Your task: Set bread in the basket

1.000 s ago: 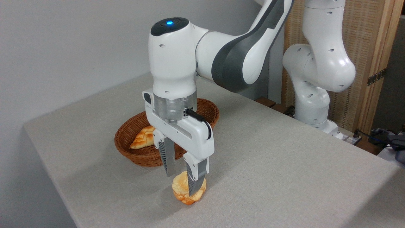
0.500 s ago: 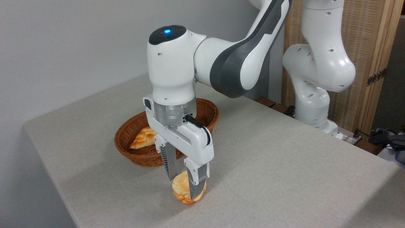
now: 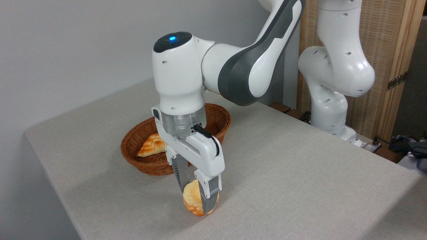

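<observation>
1 bread [image 3: 192,200]: small, round, golden-orange bun, lumpy surface, paler on the upper left face, deeper orange toward the bottom. Turned on its side or tilted, hard to tell which from this angle. Sits on the table [image 3: 300,180] near the front edge, underside apparently touching the cloth, though contact point partly hidden by the front finger. Outside the basket, just in front of it and slightly to the right.

1 gripper [image 3: 195,197], 2 fingers, pointing down, slightly tilted. Open around the bread: 1 finger behind on the left side, 1 in front [image 3: 208,196] covering the right part of the bun. Not closed on it.

1 basket [image 3: 140,163]: oval, brown, woven wicker, shallow, much wider than the bun. Standing on the table behind the gripper, partly blocked by the wrist. Not touching the bread.

1 braided bread [image 3: 150,146] inside the basket, long and pointed, pale golden, lying toward the left side with its tip pointing lower left.

1 arm [image 3: 247,66], white with grey panels, reaching in from the upper right; blue light lit on top of the wrist joint. Base at the right rear beside the table.

Table covered in plain light-grey cloth. Wooden screen [image 3: 390,63] with woven panel behind the arm base at right. Plain grey wall at left.
</observation>
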You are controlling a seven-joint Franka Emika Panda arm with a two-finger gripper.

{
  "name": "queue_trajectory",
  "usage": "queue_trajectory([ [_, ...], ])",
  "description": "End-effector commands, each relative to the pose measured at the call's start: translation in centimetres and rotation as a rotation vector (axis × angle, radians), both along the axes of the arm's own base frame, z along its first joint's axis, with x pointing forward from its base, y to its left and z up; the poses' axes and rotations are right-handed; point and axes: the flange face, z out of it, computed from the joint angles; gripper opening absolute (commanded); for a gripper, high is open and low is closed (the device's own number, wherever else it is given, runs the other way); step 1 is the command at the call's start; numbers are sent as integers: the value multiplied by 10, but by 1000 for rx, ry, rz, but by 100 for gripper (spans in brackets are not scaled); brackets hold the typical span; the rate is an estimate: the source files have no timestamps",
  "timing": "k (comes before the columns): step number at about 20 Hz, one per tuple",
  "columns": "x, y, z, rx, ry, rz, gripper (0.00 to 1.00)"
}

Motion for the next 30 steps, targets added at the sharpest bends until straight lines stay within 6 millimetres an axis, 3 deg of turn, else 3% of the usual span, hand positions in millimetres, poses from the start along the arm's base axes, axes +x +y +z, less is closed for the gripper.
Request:
queue_trajectory([
  [1,1,-2,-4,22,-5,-36,79],
  [4,1,-4,-5,23,-3,-42,62],
  [6,2,-4,-4,25,-5,-42,55],
  [21,1,-3,4,19,-20,-35,59],
  [26,0,3,22,8,-54,-20,59],
  [30,-3,5,48,-24,-102,2,62],
])
